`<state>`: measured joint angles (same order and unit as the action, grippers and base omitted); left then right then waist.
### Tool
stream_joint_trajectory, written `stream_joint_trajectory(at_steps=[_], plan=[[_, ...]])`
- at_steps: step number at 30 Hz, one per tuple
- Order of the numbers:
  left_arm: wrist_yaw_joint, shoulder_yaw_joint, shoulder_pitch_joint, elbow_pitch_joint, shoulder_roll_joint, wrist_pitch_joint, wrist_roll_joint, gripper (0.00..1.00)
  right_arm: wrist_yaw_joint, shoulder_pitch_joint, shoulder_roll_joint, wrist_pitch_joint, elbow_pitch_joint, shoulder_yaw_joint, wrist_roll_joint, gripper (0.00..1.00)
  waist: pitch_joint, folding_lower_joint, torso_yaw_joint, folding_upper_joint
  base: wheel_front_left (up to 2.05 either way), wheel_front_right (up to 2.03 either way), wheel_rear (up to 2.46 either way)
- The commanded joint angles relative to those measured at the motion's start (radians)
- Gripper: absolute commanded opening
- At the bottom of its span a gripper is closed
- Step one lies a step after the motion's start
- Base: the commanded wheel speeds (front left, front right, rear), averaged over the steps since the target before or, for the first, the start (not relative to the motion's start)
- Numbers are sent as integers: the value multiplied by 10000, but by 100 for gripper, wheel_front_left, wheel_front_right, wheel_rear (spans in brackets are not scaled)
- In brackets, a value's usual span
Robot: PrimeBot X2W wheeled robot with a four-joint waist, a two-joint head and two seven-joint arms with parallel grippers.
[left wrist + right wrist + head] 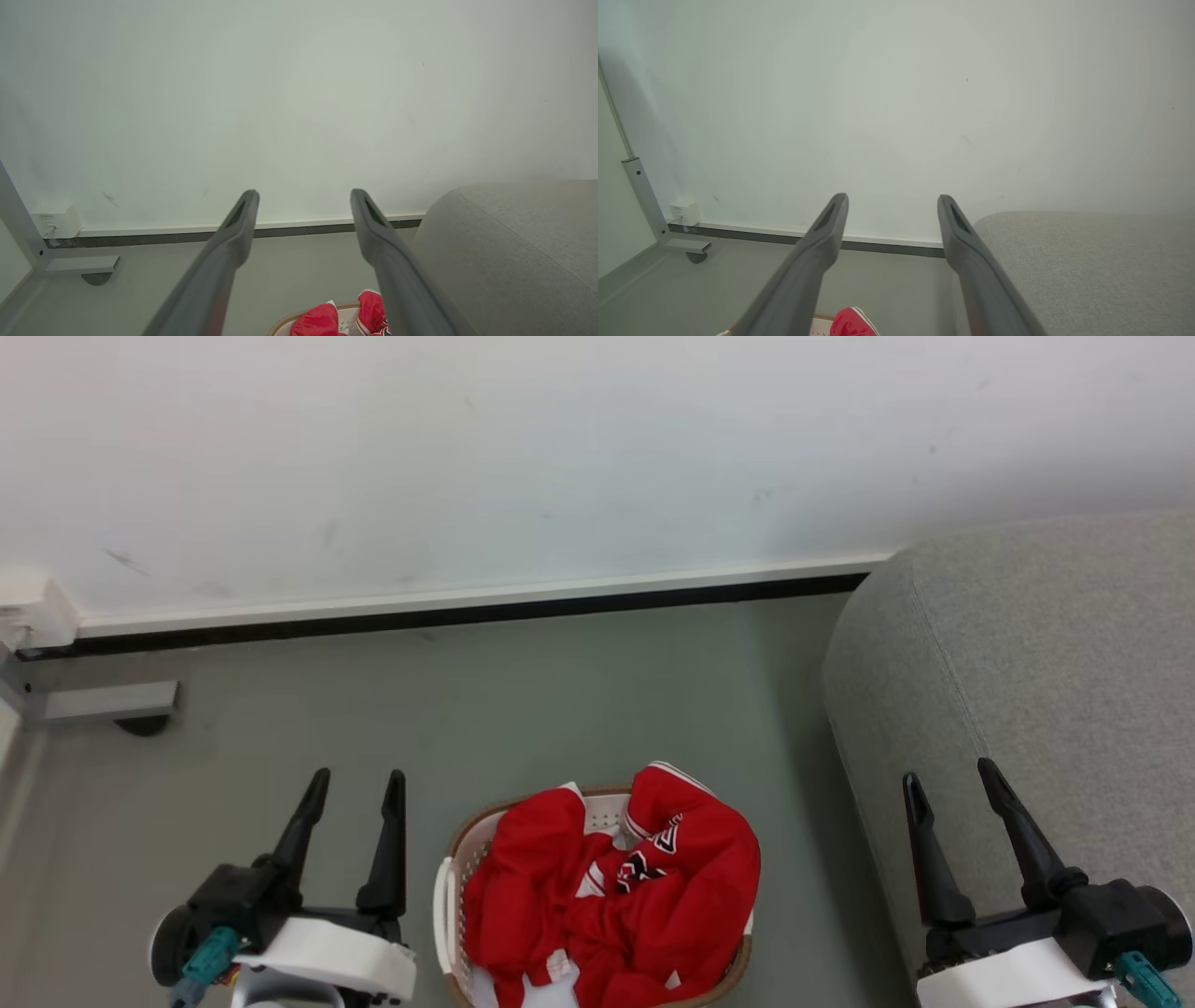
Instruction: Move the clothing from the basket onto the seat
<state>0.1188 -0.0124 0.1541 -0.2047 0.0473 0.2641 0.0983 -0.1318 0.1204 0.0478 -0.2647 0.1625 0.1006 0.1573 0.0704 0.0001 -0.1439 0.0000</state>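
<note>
floor (pixel 560 709) — left gripper (pixel 359 776), right gripper (pixel 948 772) (parted)

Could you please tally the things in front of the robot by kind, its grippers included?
grippers: 2, the left gripper and the right gripper, fingers apart
basket: 1
heap of red clothing: 1, garments within cannot be counted
sofa: 1
Total: 5

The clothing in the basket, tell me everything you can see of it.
The clothing is bright red soft fabric, crumpled in a loose heap. White striped trim edges a fold at the top, and a black-and-white logo sits near the middle. It fills the basket, rising above the rim and draping over the right edge. The left gripper and right gripper stand open, clear of it.
</note>
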Motion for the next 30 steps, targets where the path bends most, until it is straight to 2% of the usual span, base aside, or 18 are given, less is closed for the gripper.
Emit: stream_joint_trajectory(at_steps=[1, 9, 13, 17, 24, 30], plan=[[33, 12, 229, -143, 72, 7, 190, 100, 21, 222, 46, 5, -161, 1, 137, 100, 536, -1, -500, 0, 0, 0, 0], [115, -318, 996, -1046, 510, 7, 368, 100, 21, 684, 43, 6, -698, 42, 651, 100, 1755, -1, -1480, 0, 0, 0, 0], [124, -721, 1488, -1572, 952, 7, 264, 100, 21, 968, 39, 6, -950, 165, 940, 100, 2390, -1, -1919, 0, 0, 0, 0], [112, -1554, 2054, -2402, 1546, 7, 380, 100, 21, 1212, 33, 6, -1221, 318, 1188, 100, 3079, -1, -2241, 0, 0, 0, 0], [109, -3294, 3511, -4635, 2545, -296, 445, 100, 21, 1561, 34, 6, -1587, 630, 1659, 100, 4211, -1, -2691, 0, 0, 0, 0], [110, -4510, 4457, -5857, 2976, -739, 408, 100, 21, 1735, 34, 6, -1734, 755, 1976, 100, 4841, -1, -3000, 0, 0, 0, 0]])
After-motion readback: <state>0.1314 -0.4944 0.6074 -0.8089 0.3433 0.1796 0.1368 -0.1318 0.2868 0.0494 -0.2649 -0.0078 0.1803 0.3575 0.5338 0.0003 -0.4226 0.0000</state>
